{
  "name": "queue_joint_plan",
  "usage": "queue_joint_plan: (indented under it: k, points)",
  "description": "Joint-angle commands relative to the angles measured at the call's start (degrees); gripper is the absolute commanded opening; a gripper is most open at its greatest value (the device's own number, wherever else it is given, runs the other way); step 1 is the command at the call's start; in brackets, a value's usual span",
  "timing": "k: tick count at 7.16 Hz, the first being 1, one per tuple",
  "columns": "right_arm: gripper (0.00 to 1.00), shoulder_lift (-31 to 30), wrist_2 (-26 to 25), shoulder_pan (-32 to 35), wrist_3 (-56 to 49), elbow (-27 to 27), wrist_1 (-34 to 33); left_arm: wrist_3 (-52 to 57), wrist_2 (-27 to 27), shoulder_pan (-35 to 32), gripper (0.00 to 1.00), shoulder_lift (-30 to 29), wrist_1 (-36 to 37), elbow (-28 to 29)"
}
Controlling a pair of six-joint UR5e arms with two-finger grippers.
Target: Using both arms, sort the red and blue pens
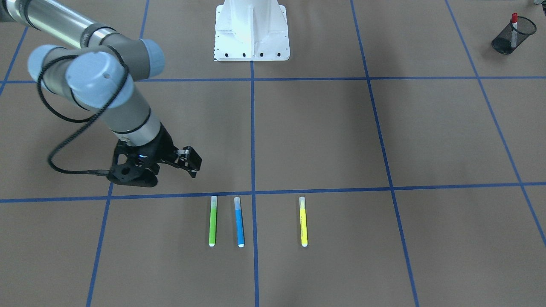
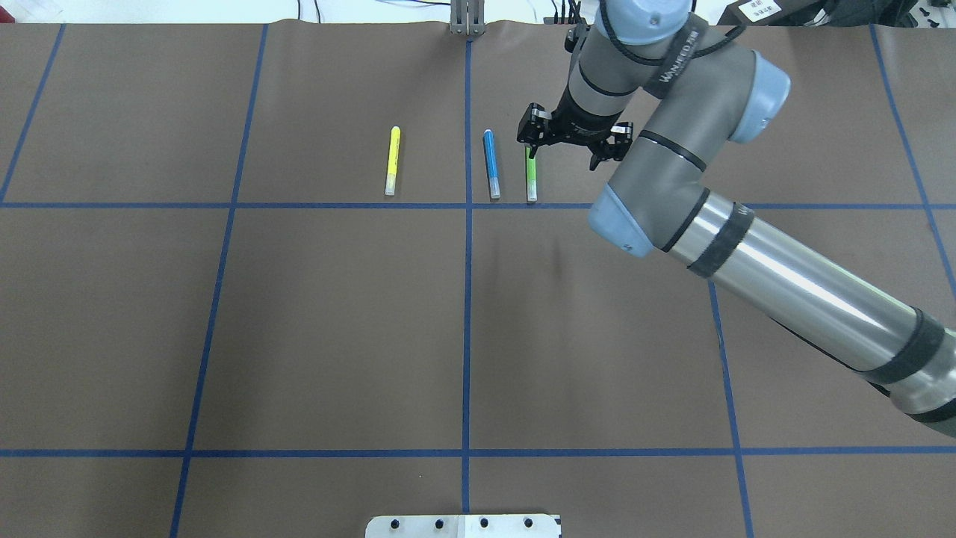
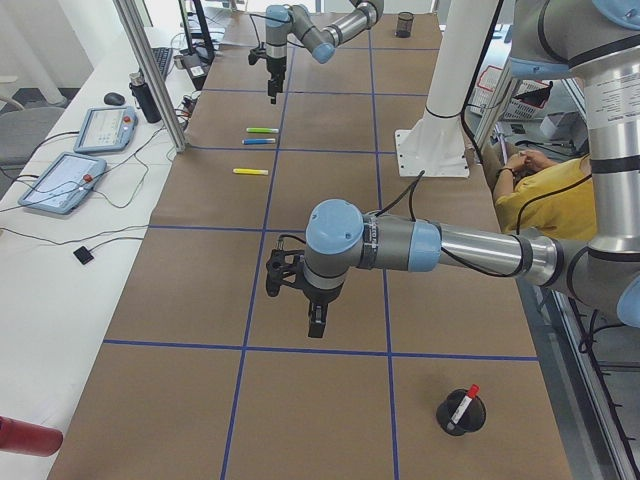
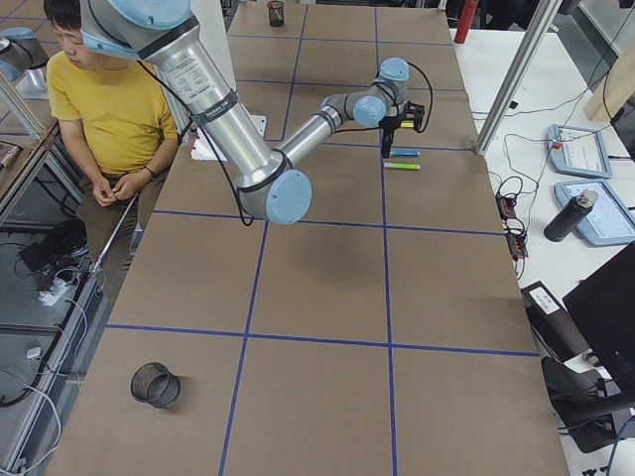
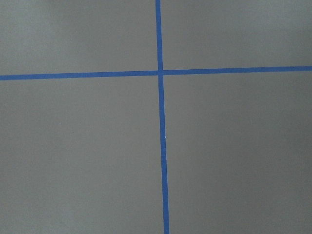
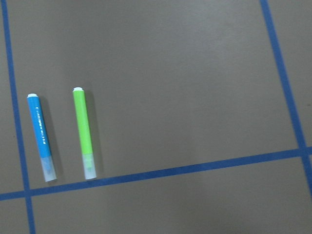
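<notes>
Wide open, the black right gripper [image 2: 567,149] hangs by the green marker [image 2: 531,179] lying just beside the blue-barrelled pen [image 2: 491,164]; it may grab green instead. The red-capped white pen [image 1: 514,26] stands in a black mesh cup [image 1: 505,43]. The left gripper [image 3: 315,328] is wide open and empty.

You're working in a robotics lab, not a home or a shop. The long table [image 2: 336,336] is papered brown and marked into squares with blue tape [image 2: 467,299]. A white bolted pedestal [image 1: 251,30] stands at its edge. The left arm [image 3: 470,248] and the right arm [image 2: 784,284] are grey industrial tubes with light-blue joint caps. On the white side bench [image 3: 40,300] you have two teach pendants [image 3: 103,128] and loose cables [image 3: 40,237], beside aluminium frame posts [image 3: 150,75], and a person [image 4: 109,109] sits beside the rig
</notes>
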Motion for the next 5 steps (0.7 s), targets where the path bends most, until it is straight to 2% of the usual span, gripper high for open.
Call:
queue_joint_plan:
  k: [1, 2, 4, 5]
  points:
    - [1.00, 5.2, -1.3, -1.9, -1.7, -9.2, 4.0, 0.0, 0.0, 0.0, 1.00, 0.2, -0.1, 0.2]
    - [1.00, 8.3, -2.8, -3.2, 1.2, -15.0, 8.0, 0.0, 0.0, 0.0, 1.00, 0.2, 0.0, 0.3]
    - [0.95, 9.6, -4.2, -5.3, 2.2, -17.5, 8.6, 0.0, 0.0, 0.0, 1.00, 0.2, 0.1, 0.5]
    - [0.83, 9.6, -4.2, -5.9, 2.1, -17.8, 8.6, 0.0, -0.1, 0.0, 1.00, 0.2, 0.1, 0.7]
